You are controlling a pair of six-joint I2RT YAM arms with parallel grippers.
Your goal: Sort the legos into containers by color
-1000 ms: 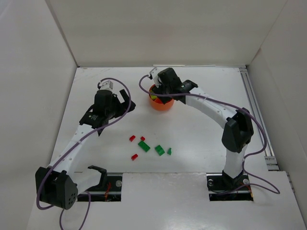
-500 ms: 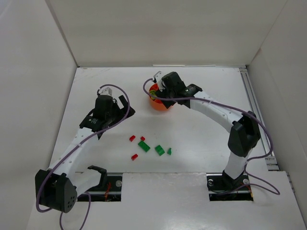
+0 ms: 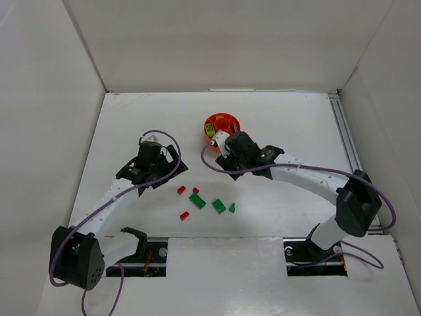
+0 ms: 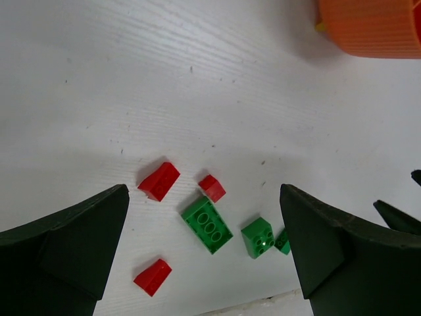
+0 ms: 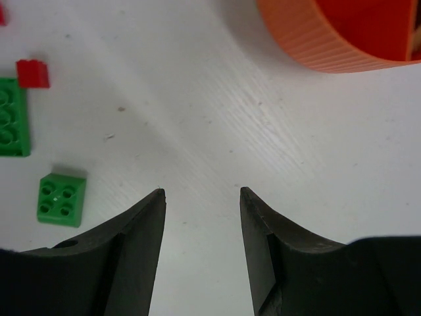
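The left gripper is wide open, empty, over red and green legos on the table, and the right gripper (open a little, empty too) is near the orange dish.

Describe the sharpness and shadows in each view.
Top external: even, soft light, red and green plastic bricks tiny but distinct. Left wrist: bricks sharp, black fingers blurred. Right wrist: the round orange ribbed plastic dish casts a soft shadow; fingers soft-edged.

We are seeing the orange dish cut off by both wrist views' top edges; from above, bricks inside it are looking too small to count.
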